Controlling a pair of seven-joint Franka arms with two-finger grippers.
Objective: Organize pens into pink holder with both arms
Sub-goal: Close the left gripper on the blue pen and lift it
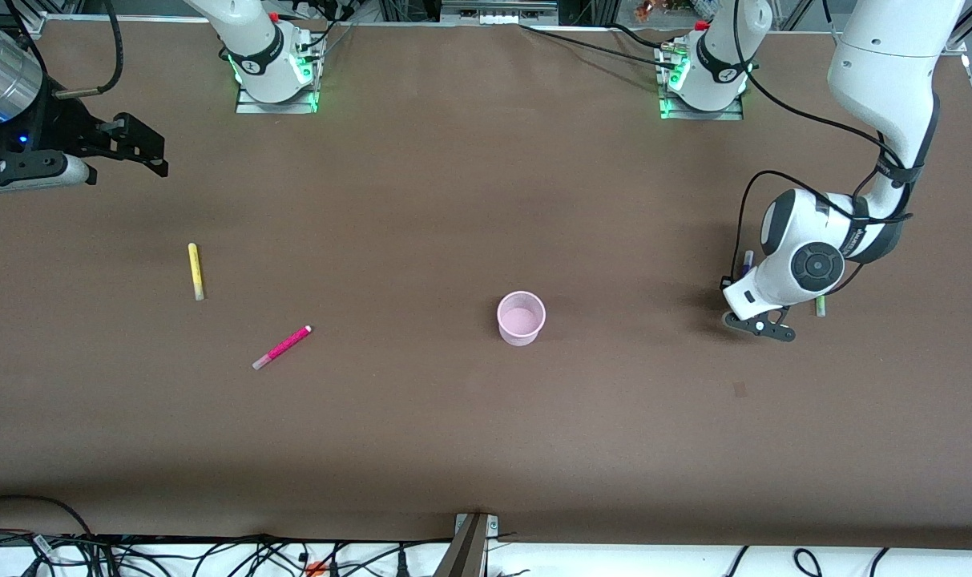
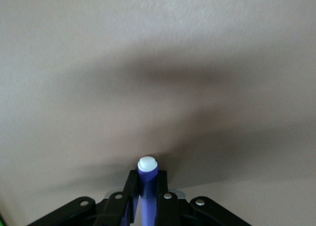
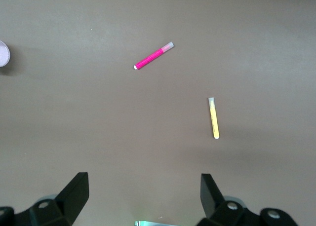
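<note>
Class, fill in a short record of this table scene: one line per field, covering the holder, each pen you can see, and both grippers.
pink holder: upright, mid-table, no pens inside
yellow pen: lying flat, toward the right arm's end
magenta pen: lying flat, nearer the camera than the yellow pen
purple pen: clamped in the left gripper
green pen: on the table beside the left gripper, mostly hidden
right gripper: open, waiting above the table
</note>
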